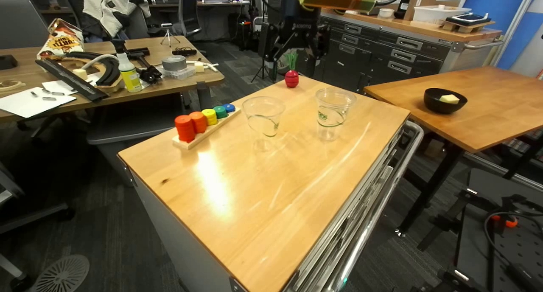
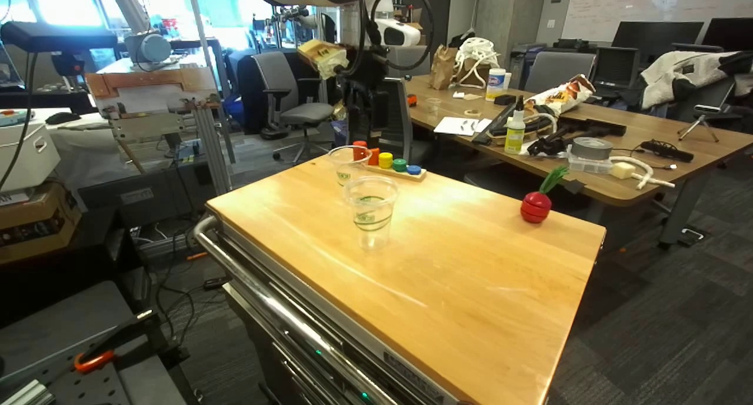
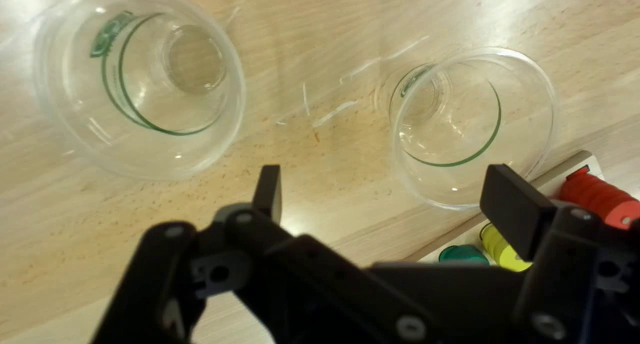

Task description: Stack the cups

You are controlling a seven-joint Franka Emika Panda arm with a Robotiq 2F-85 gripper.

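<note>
Grasping appears to be the step in hand, not yet begun. The black, 2-fingered end effector (image 3: pixel 392 199) is held spread, with nothing gripped, above the light-brown wooden desk (image 1: pixel 271 207). Below and ahead, slightly right in the wrist view, a clear, tapered plastic cup (image 3: pixel 475 129) stands upright; ahead and left, not touching it, a clear plastic cup with doubled green lines (image 3: pixel 140 84) is seen, perhaps 2 nested. Next, centring over the nearer rim, descent and a gentle pinch seem called for, before lifting above its counterpart.
</note>
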